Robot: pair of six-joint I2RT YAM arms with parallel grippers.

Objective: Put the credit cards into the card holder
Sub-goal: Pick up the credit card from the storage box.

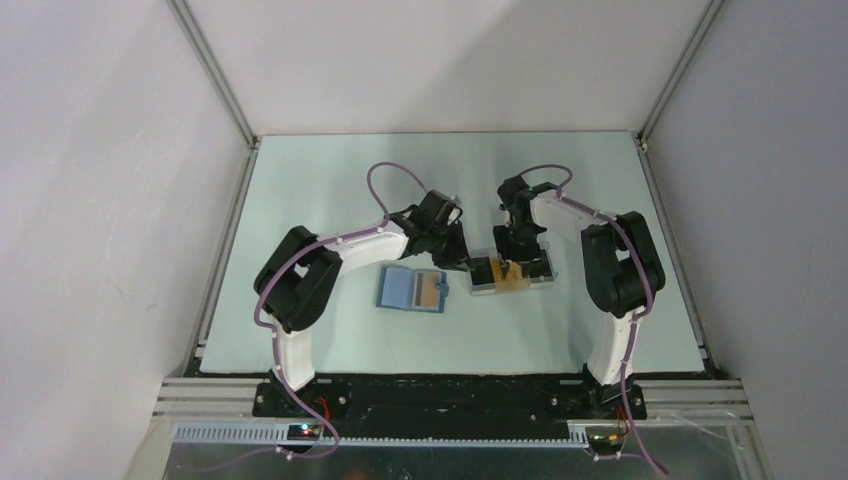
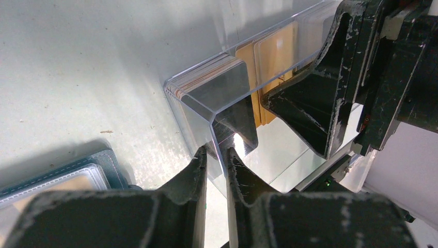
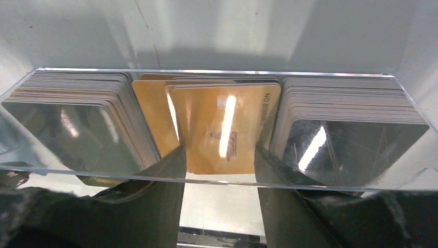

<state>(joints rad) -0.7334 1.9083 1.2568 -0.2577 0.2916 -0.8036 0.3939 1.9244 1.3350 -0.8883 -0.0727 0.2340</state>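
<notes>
The top credit card looks thin, stiff and slick: pinch its side edges. The left claw clamps the clear tray wall. The right claw straddles that card, grip unclear.

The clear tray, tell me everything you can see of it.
The tray is clear, glossy plastic, long and low-walled, sitting on the table right of the blue holder. It holds three stacks: dark cards at both ends, orange cards between. The left gripper pinches its corner wall; the right gripper reaches in astride the top orange card.
</notes>
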